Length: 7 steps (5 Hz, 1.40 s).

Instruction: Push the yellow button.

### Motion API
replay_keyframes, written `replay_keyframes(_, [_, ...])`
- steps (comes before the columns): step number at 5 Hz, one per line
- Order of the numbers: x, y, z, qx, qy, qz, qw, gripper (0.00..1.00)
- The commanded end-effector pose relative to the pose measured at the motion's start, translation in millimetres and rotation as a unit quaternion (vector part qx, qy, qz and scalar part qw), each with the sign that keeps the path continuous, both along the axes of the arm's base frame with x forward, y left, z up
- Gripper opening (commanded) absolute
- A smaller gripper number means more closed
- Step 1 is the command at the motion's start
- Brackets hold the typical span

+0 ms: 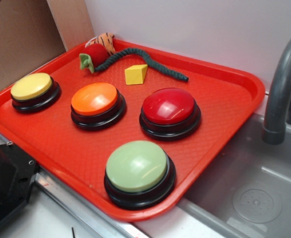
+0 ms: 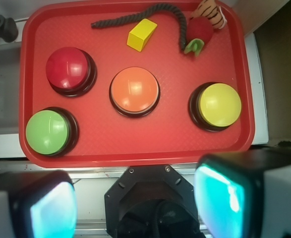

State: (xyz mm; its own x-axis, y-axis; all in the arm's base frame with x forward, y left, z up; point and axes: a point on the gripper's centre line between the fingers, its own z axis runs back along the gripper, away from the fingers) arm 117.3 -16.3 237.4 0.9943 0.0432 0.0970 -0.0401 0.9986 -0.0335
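yellow button [image 2: 218, 105] sitting untouched at the red tray's [image 2: 135, 148] edge beside the orange button [image 2: 134, 90], gripper [image 2: 135, 201] spread wide apart, well above the tray

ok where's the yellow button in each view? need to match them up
Exterior: yellow button sits at the far left of the red tray, left of the orange button.
Wrist: yellow button is at the right of the tray, right of the orange button.
Shared landmark: the yellow wedge block, beside the dark rope.
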Motion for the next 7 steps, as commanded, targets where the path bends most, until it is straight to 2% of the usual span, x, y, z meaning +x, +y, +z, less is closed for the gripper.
replay_keyframes(1, [0.0,0.0,0.0,0.000,0.000,0.000,1.000,1.00])
replay_keyframes(2, [25.9,50.0,-33.4,0.012,-0.001,0.125,0.992,1.00])
replay_keyframes(3, [40.1,92.4,-58.6,0.018,-0.017,0.240,0.971,1.00])
replay_keyframes(4, [46.2,115.2,-88.3,0.036,-0.035,0.326,0.944,1.00])
replay_keyframes(5, [48.9,124.5,-123.6,0.066,-0.045,0.403,0.912,1.00])
replay_keyframes(6, [47.0,126.5,-147.8,0.074,-0.034,0.458,0.885,1.00])
replay_keyframes(7, [42.4,143.0,-171.9,0.014,-0.045,0.486,0.872,1.00])
